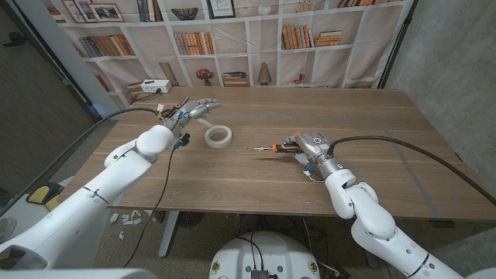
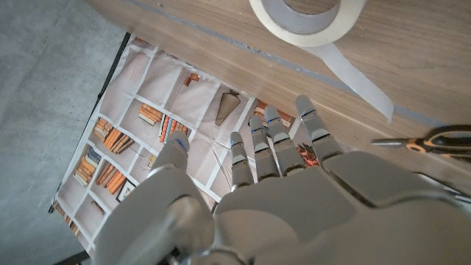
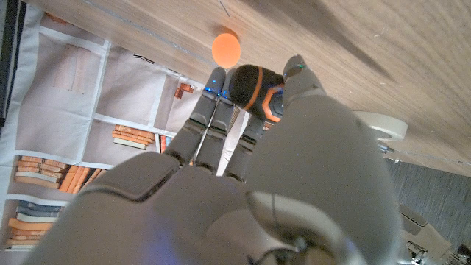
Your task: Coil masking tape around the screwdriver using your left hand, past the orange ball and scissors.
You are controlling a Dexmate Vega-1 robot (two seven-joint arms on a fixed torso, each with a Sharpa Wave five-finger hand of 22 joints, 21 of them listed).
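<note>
Tape (image 1: 218, 136) lies flat on the table (image 1: 387, 147), a pale roll just beside the left hand (image 1: 195, 109), on the side nearer the robot and toward the table's middle. That hand hangs over the table's far left part with its fingers (image 2: 274, 140) stretched out, slightly apart and holding nothing; the left wrist view shows them reaching past the table edge toward the bookshelf backdrop (image 1: 232, 39). In that same view the roll (image 2: 307, 18) has a loose strip trailing off it across the wood, and the dark handles of the scissors (image 2: 441, 140) lie on the table near the hand.

The right hand (image 1: 306, 146) hovers near the table's middle, well apart from the left, and grips the screwdriver (image 1: 267, 147) by its black and orange handle. The thin shaft points out of the hand toward the tape, its tip short of the roll with bare wood between them. The right wrist view shows the handle (image 3: 254, 88) wrapped between the fingers and thumb, and an orange ball (image 3: 226, 47) sitting on the table beyond the fingertips.

A white box (image 1: 155, 85) stands at the table's far left corner, behind the left hand. Cables run along both arms.
</note>
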